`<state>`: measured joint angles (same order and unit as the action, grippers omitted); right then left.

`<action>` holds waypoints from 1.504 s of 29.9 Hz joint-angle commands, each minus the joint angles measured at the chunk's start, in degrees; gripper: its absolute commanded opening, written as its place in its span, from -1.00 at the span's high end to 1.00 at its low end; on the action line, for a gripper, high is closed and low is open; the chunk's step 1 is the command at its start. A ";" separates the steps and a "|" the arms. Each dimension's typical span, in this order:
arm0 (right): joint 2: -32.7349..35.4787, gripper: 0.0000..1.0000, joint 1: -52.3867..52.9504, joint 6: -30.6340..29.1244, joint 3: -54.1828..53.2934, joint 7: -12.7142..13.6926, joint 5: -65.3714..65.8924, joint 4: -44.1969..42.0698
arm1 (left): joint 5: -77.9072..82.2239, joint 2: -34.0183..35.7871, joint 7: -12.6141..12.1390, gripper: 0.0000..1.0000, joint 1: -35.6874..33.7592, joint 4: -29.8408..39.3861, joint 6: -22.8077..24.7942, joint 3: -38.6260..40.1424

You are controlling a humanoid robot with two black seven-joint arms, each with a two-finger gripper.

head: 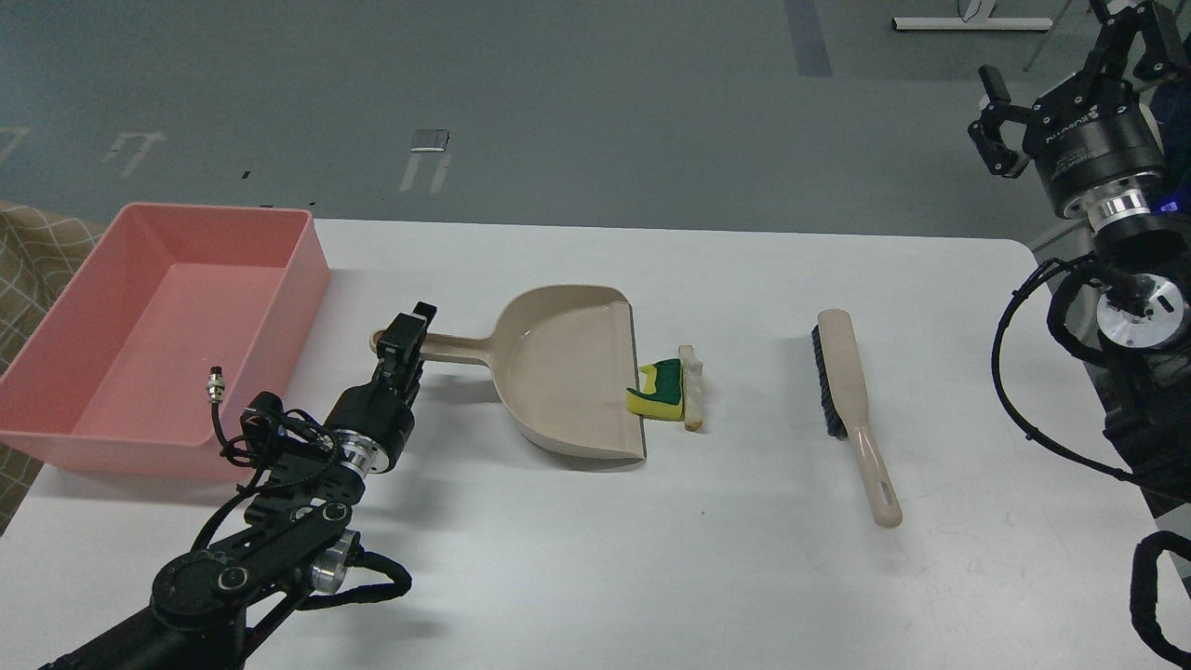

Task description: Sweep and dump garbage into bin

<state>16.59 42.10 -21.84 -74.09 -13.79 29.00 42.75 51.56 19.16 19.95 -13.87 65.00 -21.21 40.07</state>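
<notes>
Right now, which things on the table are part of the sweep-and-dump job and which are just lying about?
Job:
- yellow-green sponge chunk and crust strip, at the dustpan's lip
- beige dustpan, left pincer at its handle
- brush, lying alone, right pincer raised well away from it
- pink bin, nothing visible inside

Lying about:
- checked cloth off the table's left edge

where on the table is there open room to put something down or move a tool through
Free: the near strip in front of the dustpan and brush, the gap between the scraps and the brush, and the far edge behind the dustpan. Crowded: between the pink bin and the dustpan handle, where the left tool sits.
</notes>
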 commanded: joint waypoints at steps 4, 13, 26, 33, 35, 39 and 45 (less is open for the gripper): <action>0.03 -1.00 0.00 -0.04 0.00 -0.01 0.00 0.05 | 0.12 0.09 -0.70 1.00 -0.37 0.04 0.46 -0.52; 0.29 -1.00 0.00 -0.04 0.08 0.34 0.00 0.14 | 0.03 0.53 -0.61 1.00 -2.31 0.21 0.46 -0.52; 20.21 -1.00 0.17 0.40 27.73 5.52 1.49 13.39 | 0.82 1.14 1.58 1.00 -2.39 0.21 1.08 -0.78; 32.08 -1.00 -0.53 1.10 38.39 7.90 10.87 25.95 | 1.08 1.93 2.82 1.00 -2.31 0.21 1.34 -1.05; 38.31 -1.00 -1.32 1.10 41.03 8.95 16.06 32.89 | 1.08 2.20 2.82 1.00 -2.39 0.65 1.69 -0.96; 43.95 -1.00 -2.02 1.02 44.63 9.22 18.63 38.88 | 1.08 2.29 2.82 1.00 -2.31 0.74 2.48 -1.05; 48.36 -1.00 -2.46 1.01 50.70 10.45 19.24 43.91 | 1.17 2.11 3.17 1.00 -2.04 0.74 3.10 -1.05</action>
<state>63.84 39.72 -20.80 -25.45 -3.78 47.86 85.18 52.71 21.37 22.96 -15.97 65.76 -18.19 39.02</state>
